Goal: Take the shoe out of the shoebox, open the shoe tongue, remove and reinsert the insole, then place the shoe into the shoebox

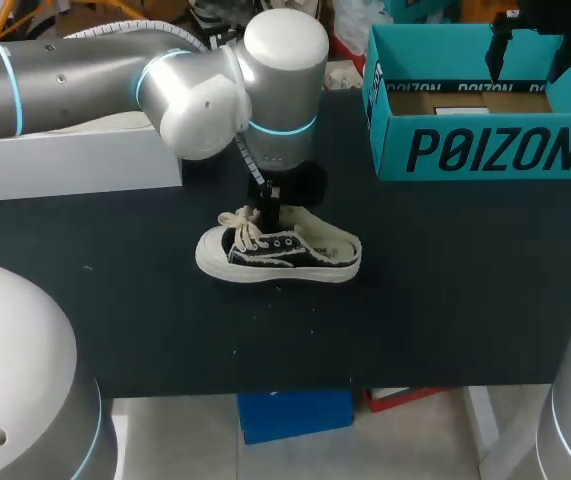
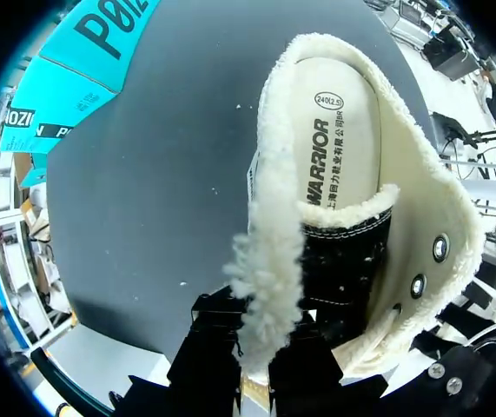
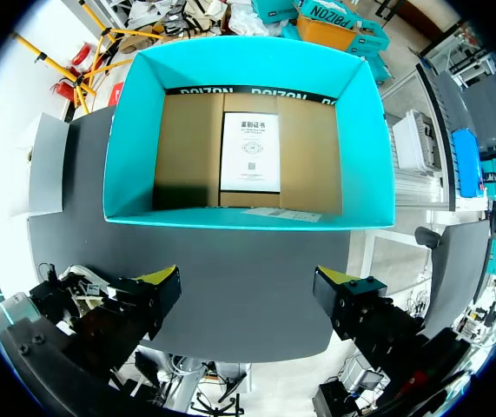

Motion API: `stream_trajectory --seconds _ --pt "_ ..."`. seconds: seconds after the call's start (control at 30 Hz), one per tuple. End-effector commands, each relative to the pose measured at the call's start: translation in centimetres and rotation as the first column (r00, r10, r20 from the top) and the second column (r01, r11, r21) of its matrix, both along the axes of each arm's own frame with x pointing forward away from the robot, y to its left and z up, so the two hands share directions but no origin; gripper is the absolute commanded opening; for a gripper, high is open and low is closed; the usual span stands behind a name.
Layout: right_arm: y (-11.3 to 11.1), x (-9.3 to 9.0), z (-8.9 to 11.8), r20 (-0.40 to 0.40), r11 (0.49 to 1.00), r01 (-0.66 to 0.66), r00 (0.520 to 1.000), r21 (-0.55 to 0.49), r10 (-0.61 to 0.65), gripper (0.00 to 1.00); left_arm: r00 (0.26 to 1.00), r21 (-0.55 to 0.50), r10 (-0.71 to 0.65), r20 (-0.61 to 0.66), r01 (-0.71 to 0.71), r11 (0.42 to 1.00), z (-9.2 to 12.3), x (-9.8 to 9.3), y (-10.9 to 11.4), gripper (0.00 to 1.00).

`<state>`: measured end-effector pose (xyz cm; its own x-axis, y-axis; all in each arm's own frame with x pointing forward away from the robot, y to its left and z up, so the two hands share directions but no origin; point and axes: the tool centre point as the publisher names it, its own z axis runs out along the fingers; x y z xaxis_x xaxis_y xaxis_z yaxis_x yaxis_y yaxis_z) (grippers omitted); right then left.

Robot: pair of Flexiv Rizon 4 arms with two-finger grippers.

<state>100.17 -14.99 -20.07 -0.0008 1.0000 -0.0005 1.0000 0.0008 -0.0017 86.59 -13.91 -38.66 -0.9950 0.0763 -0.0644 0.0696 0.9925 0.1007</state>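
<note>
A black low shoe (image 1: 280, 250) with cream fleece lining and cream laces lies on its sole mid-table, toe to the left. My left gripper (image 1: 265, 207) comes down onto its lace area. In the left wrist view the left gripper (image 2: 253, 382) is shut on a fleecy edge (image 2: 265, 287) of the shoe's upper beside the black tongue (image 2: 345, 248). The printed insole (image 2: 334, 148) lies inside the shoe. The teal shoebox (image 1: 485, 150) stands at the back right, holding only a white sheet (image 3: 250, 152). My right gripper (image 3: 252, 291) hangs open above the shoebox (image 3: 135, 148), holding nothing.
A white box lies at the back left, under my left arm. The dark tabletop (image 1: 445, 300) is bare in front of and to the right of the shoe.
</note>
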Motion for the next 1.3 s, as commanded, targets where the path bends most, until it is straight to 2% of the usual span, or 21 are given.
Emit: stream_trajectory --seconds 0.03,0.33,0.37,0.4,0.43,0.63,0.93,1.1,1.3 --pt "0.0 0.0 0.0 0.000 1.000 0.000 1.000 0.000 0.000 1.00 1.000 0.001 0.003 -0.006 -0.003 1.000 -1.3 0.2 -0.2 0.00" --pt "0.0 0.0 0.0 0.000 1.000 0.000 1.000 0.000 0.000 1.00 0.999 -0.002 0.000 -0.043 0.000 1.000 -2.2 0.5 0.1 0.01" --pt "0.0 0.0 0.0 0.000 1.000 0.000 1.000 0.000 0.000 1.00 0.999 -0.003 -0.002 -0.047 0.002 1.000 -2.2 0.5 0.2 0.33" --pt "0.0 0.0 0.0 0.000 1.000 0.000 1.000 0.000 0.000 1.00 0.999 -0.001 -0.007 -0.049 0.007 1.000 -2.2 0.6 0.3 0.89" --pt "0.0 0.0 0.0 0.000 1.000 0.000 1.000 0.000 0.000 1.00 0.999 0.000 -0.010 -0.051 0.010 1.000 -2.0 0.6 0.4 1.00" --pt "0.0 0.0 0.0 0.000 1.000 0.000 1.000 0.000 0.000 1.00 0.996 0.002 -0.048 -0.069 0.048 0.999 -0.2 0.8 0.7 1.00" --pt "0.0 0.0 0.0 0.000 1.000 0.000 1.000 0.000 0.000 1.00 0.992 -0.059 -0.117 -0.049 0.114 0.992 5.2 1.4 1.6 1.00" --pt "0.0 0.0 0.0 0.000 1.000 0.000 1.000 0.000 0.000 1.00 0.988 -0.151 -0.150 -0.027 0.144 0.978 7.9 1.8 2.1 1.00" --pt "0.0 0.0 0.0 0.000 1.000 0.000 1.000 0.000 0.000 1.00 0.986 -0.300 -0.164 -0.010 0.153 0.941 10.8 1.1 2.7 1.00"
